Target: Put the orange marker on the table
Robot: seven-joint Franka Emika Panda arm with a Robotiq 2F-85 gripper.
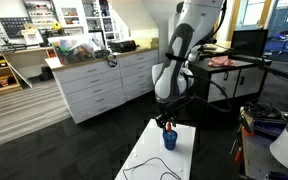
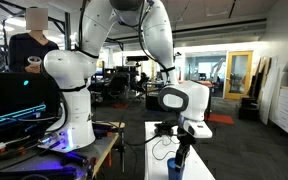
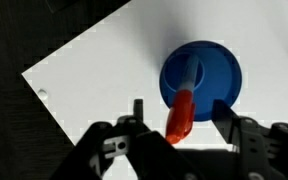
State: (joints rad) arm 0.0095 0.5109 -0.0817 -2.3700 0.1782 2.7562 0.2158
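The orange marker (image 3: 180,112) stands tilted in the blue cup (image 3: 209,72), with its upper end sticking out over the rim. The cup stands on the white table (image 3: 89,60). My gripper (image 3: 181,118) is open directly above the cup. Its two black fingers flank the marker's upper end without touching it. In both exterior views the gripper (image 1: 167,124) (image 2: 181,150) hangs just over the blue cup (image 1: 170,141) (image 2: 174,167) on the table (image 1: 144,152) (image 2: 200,166). A bit of the marker (image 1: 167,128) shows under the gripper.
A thin black cable (image 1: 149,166) crosses the table's near part. White drawer cabinets (image 1: 104,85) stand behind, and a black-framed desk (image 1: 234,75) is beside the arm. A person (image 2: 29,45) is behind my base.
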